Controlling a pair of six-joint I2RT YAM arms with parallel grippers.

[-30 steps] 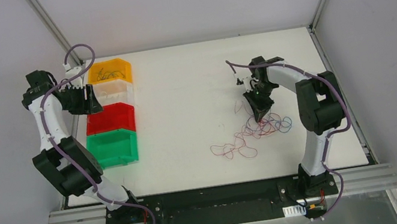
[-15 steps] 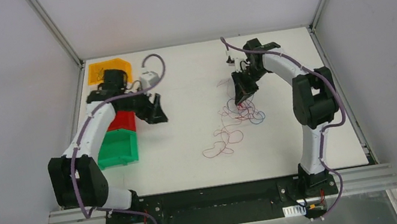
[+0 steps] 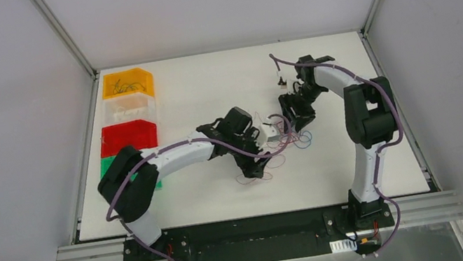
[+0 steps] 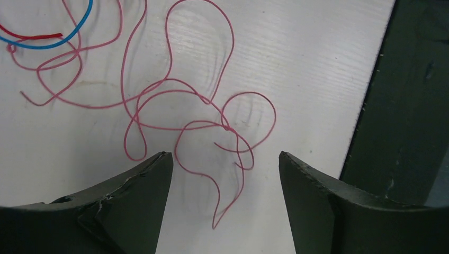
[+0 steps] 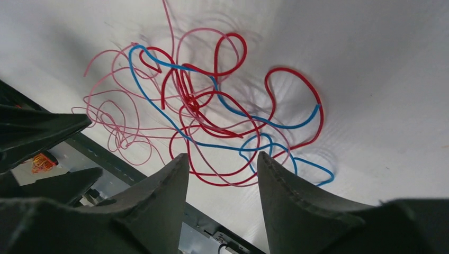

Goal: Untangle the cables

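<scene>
The cables lie on the white table as a red, blue and pink tangle [image 3: 295, 138] with thin pink loops [image 3: 254, 178] trailing toward the front. My left gripper [image 3: 260, 162] hovers open over those pink loops [image 4: 226, 128], and one free end of the pink cable lies between its fingers [image 4: 153, 180] without touching them. A blue cable [image 4: 53, 46] shows at the upper left of that view. My right gripper [image 3: 288, 121] is open just above the tangle, where red cable [image 5: 229, 36] and blue cable [image 5: 286, 127] cross many times. Nothing is gripped.
An orange bin [image 3: 127, 84], a clear bin [image 3: 129, 107], a red bin [image 3: 128, 137] and a green bin [image 3: 107, 169] line the table's left side, the green one partly behind my left arm. The dark front rail [image 4: 413, 106] runs close to the left gripper.
My left arm has swung from the bins to the table's middle and opened wider. My right gripper, shut on the cables before, has opened and let go of the tangle.
</scene>
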